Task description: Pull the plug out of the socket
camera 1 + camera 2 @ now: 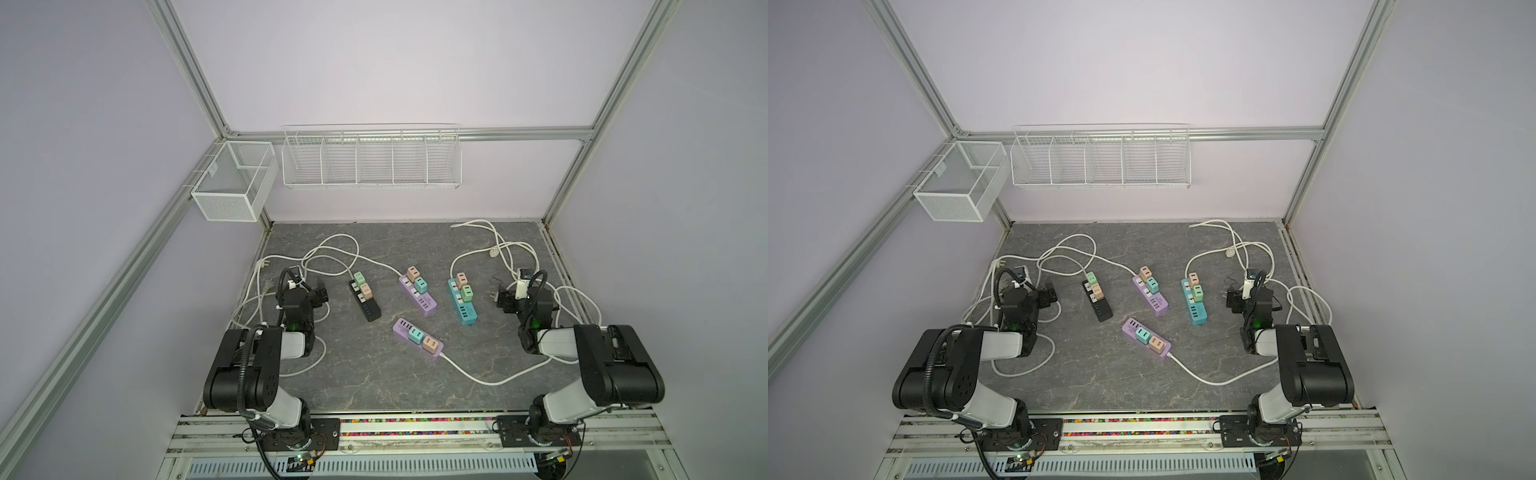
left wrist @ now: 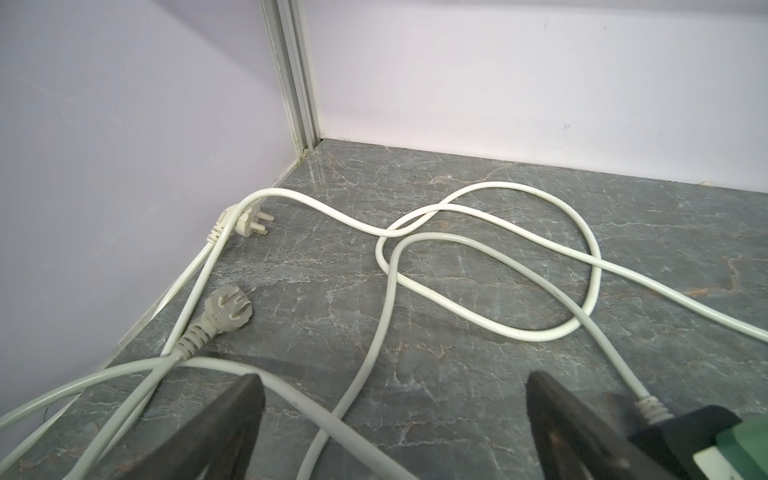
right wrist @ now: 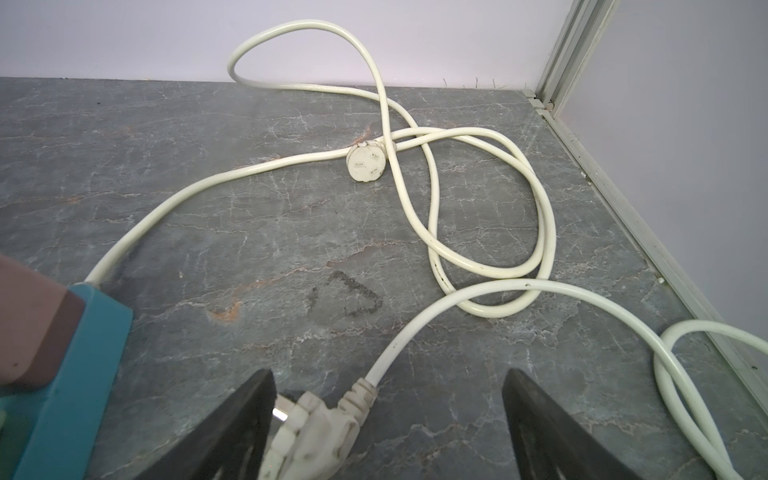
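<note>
Standing by the counter (image 1: 374,386), I see four power strips between the two arms in both top views: a black strip (image 1: 365,302), a purple strip (image 1: 419,296), a teal strip (image 1: 463,305) and, nearer the arm bases, a second purple strip (image 1: 417,336). Each carries two coloured plugs (image 1: 421,284), mint or peach, all seated in their sockets. White cables (image 1: 478,378) trail off to both sides.

From up there the arms' ends are only dark lumps beside the outer strips. The wrist cameras tell more. On the left, the left fingers (image 2: 224,424) stand wide apart over a white cable with nothing between them; a corner of the black strip and its green plug (image 2: 748,449) sit just beside one finger, and two unplugged cable ends (image 2: 228,309) lie near the wall. On the right, the right fingers (image 3: 540,419) are also spread. A loose white plug (image 3: 316,428) lies on the counter between them, close to one finger; whether it touches I cannot tell. The teal strip's end and a peach plug (image 3: 29,324) show at the frame's edge, and a round white plug (image 3: 365,161) lies well beyond.
</note>
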Controlling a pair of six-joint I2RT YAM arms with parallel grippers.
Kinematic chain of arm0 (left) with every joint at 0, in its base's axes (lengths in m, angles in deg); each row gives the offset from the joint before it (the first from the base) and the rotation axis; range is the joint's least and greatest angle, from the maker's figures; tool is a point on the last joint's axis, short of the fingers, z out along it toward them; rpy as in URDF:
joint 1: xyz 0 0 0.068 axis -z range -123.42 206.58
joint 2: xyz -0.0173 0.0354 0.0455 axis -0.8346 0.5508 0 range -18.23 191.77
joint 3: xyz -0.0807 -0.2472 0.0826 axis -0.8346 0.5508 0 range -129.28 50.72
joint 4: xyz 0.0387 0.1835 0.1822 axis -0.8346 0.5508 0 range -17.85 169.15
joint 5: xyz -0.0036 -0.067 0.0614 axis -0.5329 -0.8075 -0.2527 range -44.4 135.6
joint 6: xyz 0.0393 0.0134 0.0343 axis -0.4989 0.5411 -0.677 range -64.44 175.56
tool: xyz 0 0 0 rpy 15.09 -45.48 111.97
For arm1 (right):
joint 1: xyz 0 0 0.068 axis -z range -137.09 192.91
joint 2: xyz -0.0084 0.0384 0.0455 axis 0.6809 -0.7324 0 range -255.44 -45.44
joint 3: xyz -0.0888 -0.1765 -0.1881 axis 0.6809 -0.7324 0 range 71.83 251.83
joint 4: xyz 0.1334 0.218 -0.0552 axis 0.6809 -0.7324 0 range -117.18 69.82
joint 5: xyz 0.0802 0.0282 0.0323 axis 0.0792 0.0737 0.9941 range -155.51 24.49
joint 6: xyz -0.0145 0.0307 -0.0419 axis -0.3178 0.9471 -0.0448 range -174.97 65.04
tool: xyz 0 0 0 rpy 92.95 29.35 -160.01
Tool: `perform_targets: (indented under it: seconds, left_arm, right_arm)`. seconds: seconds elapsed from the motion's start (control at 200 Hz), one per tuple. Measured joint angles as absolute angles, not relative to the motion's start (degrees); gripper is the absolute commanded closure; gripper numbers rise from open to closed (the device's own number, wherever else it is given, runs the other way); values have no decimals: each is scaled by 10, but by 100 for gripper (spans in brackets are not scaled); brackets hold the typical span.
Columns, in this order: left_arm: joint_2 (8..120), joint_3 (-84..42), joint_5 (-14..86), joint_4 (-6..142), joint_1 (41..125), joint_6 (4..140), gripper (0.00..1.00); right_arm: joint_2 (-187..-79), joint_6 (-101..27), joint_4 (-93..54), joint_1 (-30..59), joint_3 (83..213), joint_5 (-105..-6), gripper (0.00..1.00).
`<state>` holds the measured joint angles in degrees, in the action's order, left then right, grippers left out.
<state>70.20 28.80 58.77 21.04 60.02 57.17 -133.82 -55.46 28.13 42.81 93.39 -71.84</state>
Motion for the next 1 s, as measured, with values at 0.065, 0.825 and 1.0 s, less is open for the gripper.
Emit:
perform_targets:
  seconds: [0.065, 0.825, 1.0]
  left_arm:
    - [702, 288, 588, 210, 600, 572, 2]
    - [517, 258, 583, 378, 600, 600, 2]
    - [443, 247, 604, 458, 600, 683, 2]
  right_arm:
    - [-1338, -555, 281, 428, 934, -719, 12]
    - [-1165, -548, 98, 391, 1014, -807, 12]
    - [-1111, -476, -18, 394, 1059, -810, 11]
